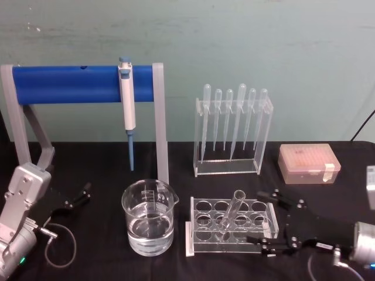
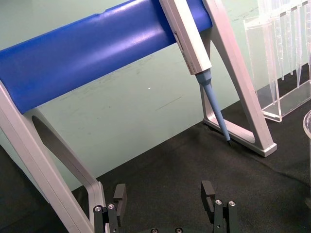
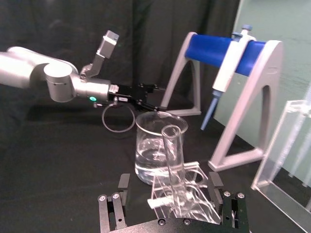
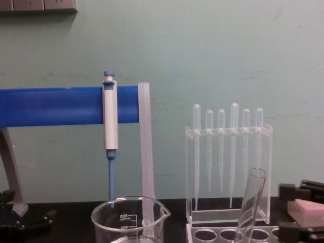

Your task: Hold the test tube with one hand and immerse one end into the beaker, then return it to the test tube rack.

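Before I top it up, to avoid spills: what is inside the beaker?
The beaker holds only clear liquid, in its lower part. The test tube leans in the rack beside it. Nothing is covered.

Pale green painted wall (image 1: 246,41) right across the back, matt and scuffed, with a few white flecks up at 11 o'clock in the head view. Below it, the black cloth-covered tabletop (image 1: 99,164) runs edge to edge. Chest view: light grey wall plates (image 4: 38,4) at 11 o'clock. From the right wrist, a black drape (image 3: 63,19) hangs at 10 o'clock.
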`<state>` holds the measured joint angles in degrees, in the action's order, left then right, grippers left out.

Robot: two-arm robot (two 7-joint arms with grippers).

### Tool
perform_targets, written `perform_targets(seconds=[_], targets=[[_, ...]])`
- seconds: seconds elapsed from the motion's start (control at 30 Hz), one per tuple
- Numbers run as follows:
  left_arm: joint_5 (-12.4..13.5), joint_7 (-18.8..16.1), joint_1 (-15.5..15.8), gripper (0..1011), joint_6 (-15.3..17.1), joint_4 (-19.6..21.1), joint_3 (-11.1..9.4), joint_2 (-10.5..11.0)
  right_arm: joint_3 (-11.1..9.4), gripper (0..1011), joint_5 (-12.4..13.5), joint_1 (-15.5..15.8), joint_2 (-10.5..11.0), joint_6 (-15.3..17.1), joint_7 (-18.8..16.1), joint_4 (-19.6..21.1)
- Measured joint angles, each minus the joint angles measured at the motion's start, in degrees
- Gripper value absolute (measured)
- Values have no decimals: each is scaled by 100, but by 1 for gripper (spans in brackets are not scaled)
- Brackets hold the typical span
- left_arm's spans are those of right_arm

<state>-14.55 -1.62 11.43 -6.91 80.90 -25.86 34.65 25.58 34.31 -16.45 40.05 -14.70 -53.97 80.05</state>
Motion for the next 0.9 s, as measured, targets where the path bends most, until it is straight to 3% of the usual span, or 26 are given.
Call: perform_targets(seconds=[0.27, 0.4, 0.9], targets=[[0, 0, 0, 1000, 0, 0, 0, 0, 304, 1002, 25, -522, -412, -90, -330, -597], [0, 0, 0, 1000, 0, 0, 0, 0, 392, 1002, 27, -678, -520, -97, -393, -750], [0, 0, 0, 1000, 0, 0, 0, 0, 562, 1002, 31, -941, -700, -125, -412, -1003]])
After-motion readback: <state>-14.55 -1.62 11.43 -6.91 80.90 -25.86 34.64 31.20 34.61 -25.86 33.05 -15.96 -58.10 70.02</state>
